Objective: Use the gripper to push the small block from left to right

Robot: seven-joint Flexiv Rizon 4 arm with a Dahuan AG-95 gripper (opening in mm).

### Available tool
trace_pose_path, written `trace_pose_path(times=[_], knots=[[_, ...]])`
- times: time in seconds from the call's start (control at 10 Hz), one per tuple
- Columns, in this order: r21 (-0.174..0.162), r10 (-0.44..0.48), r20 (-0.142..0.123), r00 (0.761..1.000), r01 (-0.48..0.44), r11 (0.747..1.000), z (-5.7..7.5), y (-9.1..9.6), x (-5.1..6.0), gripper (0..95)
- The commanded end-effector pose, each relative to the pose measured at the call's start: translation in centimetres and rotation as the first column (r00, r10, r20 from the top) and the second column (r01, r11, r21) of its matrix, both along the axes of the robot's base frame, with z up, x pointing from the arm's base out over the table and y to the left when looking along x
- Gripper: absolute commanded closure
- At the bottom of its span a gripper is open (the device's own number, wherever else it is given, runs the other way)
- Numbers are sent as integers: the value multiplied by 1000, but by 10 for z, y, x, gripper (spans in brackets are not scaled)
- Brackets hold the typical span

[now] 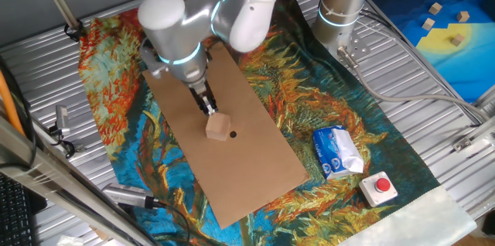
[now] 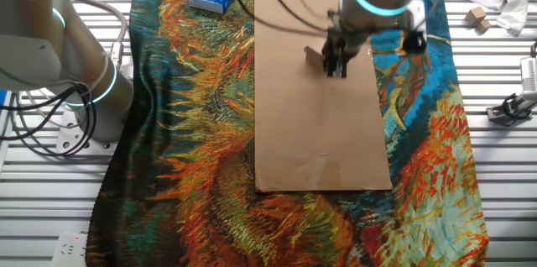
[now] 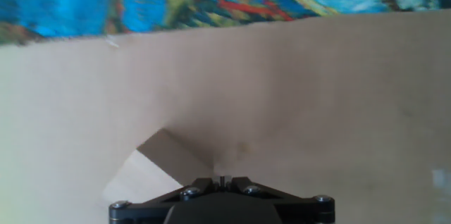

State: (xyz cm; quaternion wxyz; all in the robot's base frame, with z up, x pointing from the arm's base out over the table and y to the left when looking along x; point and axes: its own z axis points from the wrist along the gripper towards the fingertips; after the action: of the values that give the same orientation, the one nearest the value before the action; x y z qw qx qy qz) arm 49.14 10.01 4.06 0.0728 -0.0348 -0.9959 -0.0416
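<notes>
Evenly bright, diffuse lighting; soft shadows only. Fixed views sharp. Hand view slightly soft, pincer (image 3: 222, 179) in focus.

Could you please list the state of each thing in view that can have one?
gripper: lowered onto the cardboard, fingers closed together, tip against the small block.
small block: resting on the cardboard sheet, touching the gripper tip, not held.
cardboard sheet: lying flat on the patterned cloth.
white-and-blue carton: lying on its side on the cloth, crumpled.
red button: sitting on the cloth; pressed or not, cannot tell.
</notes>
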Motion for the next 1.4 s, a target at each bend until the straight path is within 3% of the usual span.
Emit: trace_pose_path(times=[0.1, 0.4, 0.8, 1.2, 1.4], knots=[[-23, -49, 6, 999, 49, 999, -6, 31, 6, 950], [-46, -86, 5, 996, 86, 995, -6, 60, 6, 950], [-55, -99, 6, 995, 99, 994, -5, 76, 5, 950], [-56, -60, 4, 998, 60, 997, -2, 60, -2, 950], [-57, -24, 9, 1000, 25, 998, -4, 47, -17, 950]])
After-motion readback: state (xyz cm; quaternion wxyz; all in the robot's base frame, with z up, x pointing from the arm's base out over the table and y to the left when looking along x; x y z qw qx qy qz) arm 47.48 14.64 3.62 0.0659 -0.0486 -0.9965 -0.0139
